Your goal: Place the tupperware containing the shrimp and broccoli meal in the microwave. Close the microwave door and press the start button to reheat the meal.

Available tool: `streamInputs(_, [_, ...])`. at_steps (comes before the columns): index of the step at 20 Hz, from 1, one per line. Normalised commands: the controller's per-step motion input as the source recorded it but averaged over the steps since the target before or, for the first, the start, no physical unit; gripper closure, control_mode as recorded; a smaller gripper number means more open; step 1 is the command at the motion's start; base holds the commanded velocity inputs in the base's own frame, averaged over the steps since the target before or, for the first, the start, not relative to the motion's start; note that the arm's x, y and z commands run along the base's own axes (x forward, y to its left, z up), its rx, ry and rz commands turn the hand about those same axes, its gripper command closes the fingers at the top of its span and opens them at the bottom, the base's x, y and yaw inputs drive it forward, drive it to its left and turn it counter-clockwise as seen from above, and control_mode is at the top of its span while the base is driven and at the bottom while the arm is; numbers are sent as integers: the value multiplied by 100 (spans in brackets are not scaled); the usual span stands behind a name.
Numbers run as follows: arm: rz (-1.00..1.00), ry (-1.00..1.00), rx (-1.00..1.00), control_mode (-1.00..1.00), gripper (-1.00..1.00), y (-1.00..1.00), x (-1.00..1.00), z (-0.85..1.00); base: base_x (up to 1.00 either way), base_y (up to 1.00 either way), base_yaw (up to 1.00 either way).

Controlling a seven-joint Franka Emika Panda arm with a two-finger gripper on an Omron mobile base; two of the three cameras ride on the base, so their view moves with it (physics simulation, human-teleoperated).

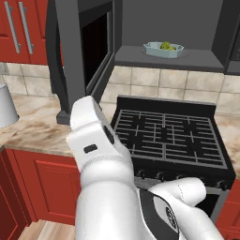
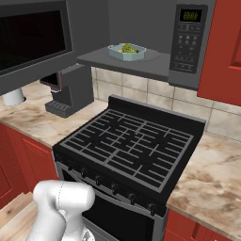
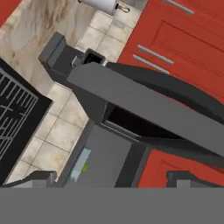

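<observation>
The pale blue-grey tupperware (image 1: 162,49) (image 2: 126,52) sits on the floor of the open microwave (image 1: 168,61) (image 2: 188,40), with the green shrimp and broccoli meal (image 1: 166,46) (image 2: 127,48) heaped in it. The microwave door (image 1: 70,47) (image 2: 33,42) (image 3: 148,105) stands swung out to the left. My gripper (image 3: 116,179) is open and holds nothing. It looks along the door's edge from close by, and the tupperware (image 3: 80,164) shows small beyond it. In the left base view my wrist reaches up to the door's lower corner.
A black gas stove (image 1: 168,136) (image 2: 127,146) lies below the microwave. A dark coffee machine (image 2: 70,92) stands on the marble counter under the open door, with a white canister (image 1: 7,105) (image 2: 13,96) further left. Red cabinets (image 1: 23,28) flank the microwave.
</observation>
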Motion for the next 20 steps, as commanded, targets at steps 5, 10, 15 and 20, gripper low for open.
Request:
streamInputs(5, [-1, -16, -15, -100, -100, 63, 44, -25, 0, 0, 0])
streamInputs(10, [-9, -9, -7, -100, -100, 82, 39, -13, 0, 0, 0])
streamInputs(15, [-12, -7, 0, -100, -100, 82, 13, -1, 0, 0, 0])
streamInputs(20, [-12, -1, 0, -100, -100, 63, 18, -1, 0, 0, 0])
